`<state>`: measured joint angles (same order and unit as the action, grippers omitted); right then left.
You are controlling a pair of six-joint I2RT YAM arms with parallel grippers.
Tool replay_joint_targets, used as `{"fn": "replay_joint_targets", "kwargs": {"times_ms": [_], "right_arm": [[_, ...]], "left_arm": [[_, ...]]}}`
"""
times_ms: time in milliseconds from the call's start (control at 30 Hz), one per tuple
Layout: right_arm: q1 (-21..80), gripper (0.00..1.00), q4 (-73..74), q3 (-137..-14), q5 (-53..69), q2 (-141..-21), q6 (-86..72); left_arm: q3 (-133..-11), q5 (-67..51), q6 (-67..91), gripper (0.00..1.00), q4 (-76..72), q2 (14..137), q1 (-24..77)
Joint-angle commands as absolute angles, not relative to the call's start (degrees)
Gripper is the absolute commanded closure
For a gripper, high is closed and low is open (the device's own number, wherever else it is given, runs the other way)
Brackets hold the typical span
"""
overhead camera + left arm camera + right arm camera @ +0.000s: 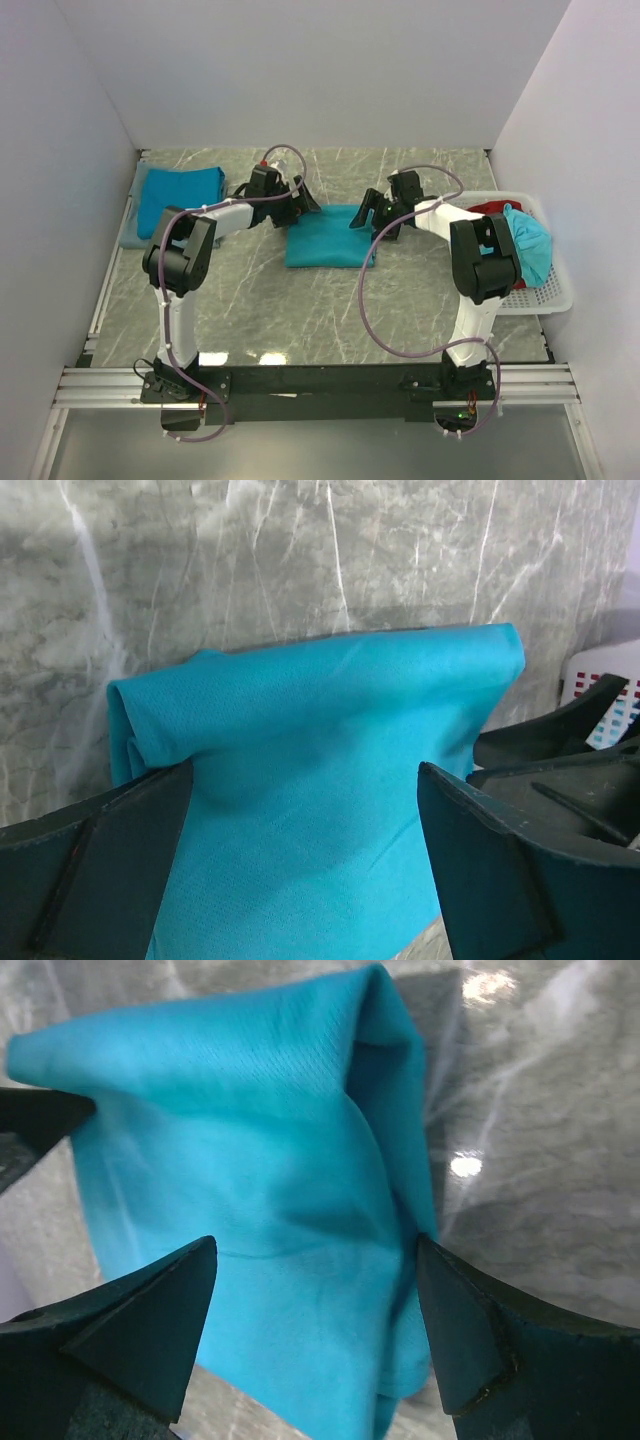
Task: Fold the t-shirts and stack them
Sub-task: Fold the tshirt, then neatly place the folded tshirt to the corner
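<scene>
We see a folded teal t-shirt [328,238] lying flat at the middle of the marble-patterned table [250,310], between our two arms. The left gripper [303,203] hangs over the shirt's far left corner, jaws spread wide and holding nothing. The right gripper [366,213] sits at the far right edge, jaws likewise wide apart, a rumpled edge of cloth lying between its fingers unclamped. A second teal t-shirt [180,190] rests folded at the table's far left corner. A third teal t-shirt [528,245] lies crumpled in the white lattice basket [555,298] on the right, beside a red garment [488,208].
</scene>
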<state>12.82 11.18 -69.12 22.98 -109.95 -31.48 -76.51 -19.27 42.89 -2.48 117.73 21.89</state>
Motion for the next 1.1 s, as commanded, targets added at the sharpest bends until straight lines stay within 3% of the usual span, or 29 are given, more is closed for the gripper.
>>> {"fn": "replay_joint_targets", "kwargs": {"times_ms": [0, 267, 600, 1067], "right_arm": [[12.7, 0.14, 12.9, -72.7, 20.6, -109.3, -29.4], [12.7, 0.13, 12.7, -69.2, 17.3, -94.8, -28.3], [12.7, 0.11, 12.7, -53.3, 2.9, -68.0, -28.8], [12.7, 0.09, 17.4, -42.9, -2.4, -51.8, -28.0]], "left_arm": [[-78.9, -16.9, 42.7, 0.00, -1.9, 116.5, 21.8], [-78.2, -10.5, 39.7, 0.01, 7.3, 104.0, 22.4], [-64.5, -8.4, 39.9, 0.00, 10.3, 81.7, 22.3], [-62.2, -8.3, 39.5, 0.01, 7.4, 94.6, 22.3]]}}
